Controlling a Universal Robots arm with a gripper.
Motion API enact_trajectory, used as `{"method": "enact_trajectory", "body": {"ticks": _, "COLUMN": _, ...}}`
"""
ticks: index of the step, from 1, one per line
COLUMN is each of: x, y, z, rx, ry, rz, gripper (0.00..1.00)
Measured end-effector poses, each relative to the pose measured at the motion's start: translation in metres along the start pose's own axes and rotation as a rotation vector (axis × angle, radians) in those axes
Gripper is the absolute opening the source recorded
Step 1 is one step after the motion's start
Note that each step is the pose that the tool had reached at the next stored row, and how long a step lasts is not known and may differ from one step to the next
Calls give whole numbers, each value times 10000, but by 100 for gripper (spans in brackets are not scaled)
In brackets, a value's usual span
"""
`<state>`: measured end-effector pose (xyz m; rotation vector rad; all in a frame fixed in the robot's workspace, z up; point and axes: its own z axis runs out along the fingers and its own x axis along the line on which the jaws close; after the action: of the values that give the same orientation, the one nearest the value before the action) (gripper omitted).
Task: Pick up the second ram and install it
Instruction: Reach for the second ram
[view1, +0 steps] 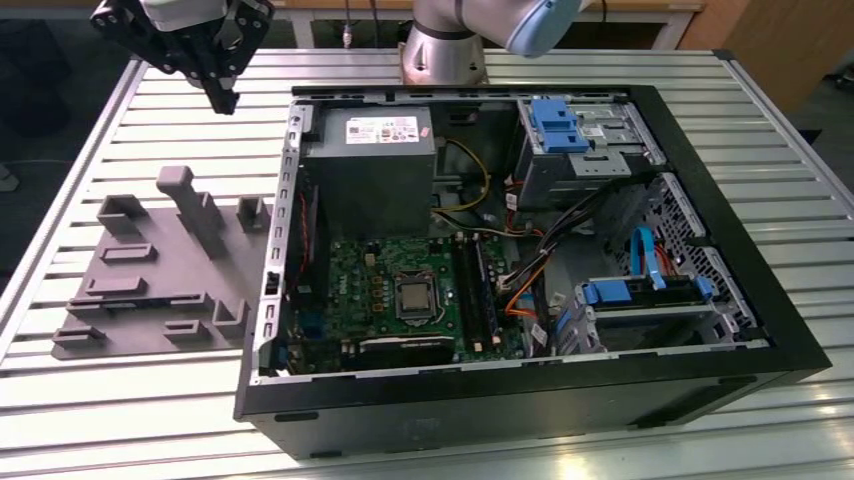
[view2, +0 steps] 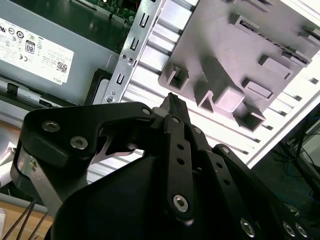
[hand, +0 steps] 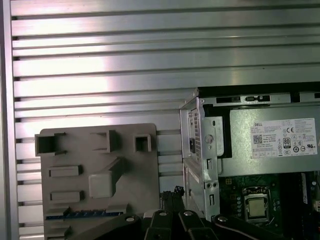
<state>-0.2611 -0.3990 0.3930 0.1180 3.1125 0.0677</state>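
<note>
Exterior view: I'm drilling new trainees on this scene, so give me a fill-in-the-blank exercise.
The grey tray lies on the exterior view's ____ of the computer case. The gripper hangs ____ the case, over the slatted table. The drive latches in the case are ____.
Missing: left; outside; blue.

The arm (view1: 447, 45) holds its gripper (view1: 222, 100) pointing downward, fingers (view2: 177, 150) closed together and empty

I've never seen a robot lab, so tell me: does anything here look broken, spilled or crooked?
Nothing stands out. The open case lies flat on the table, the tray sits flat beside it, the cables are inside the case, and the gripper hangs above the table.
</note>
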Motion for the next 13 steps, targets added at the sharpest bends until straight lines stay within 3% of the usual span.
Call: {"method": "enact_trajectory", "body": {"ticks": 13, "x": 77, "y": -6, "z": -2, "rx": 0, "ry": 0, "rz": 0, "gripper": 11}}
